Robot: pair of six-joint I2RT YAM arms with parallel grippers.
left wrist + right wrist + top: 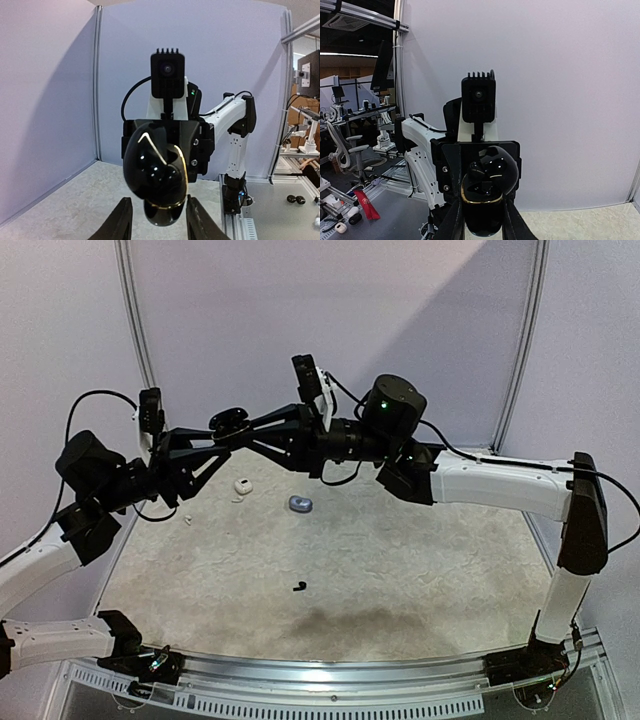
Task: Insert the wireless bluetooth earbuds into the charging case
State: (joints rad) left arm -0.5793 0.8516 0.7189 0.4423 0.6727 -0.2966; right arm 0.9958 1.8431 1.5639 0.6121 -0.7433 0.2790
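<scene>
A speckled table (400, 570) bears a white case (241, 485), a grey case (300, 503) and a black earbud (297, 588).

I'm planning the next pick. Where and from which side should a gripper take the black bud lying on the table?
Probably straight from above, pinching across its body: the black bud lies low and alone on the table, with nothing beside it. It is too small to tell how it is turned.
</scene>
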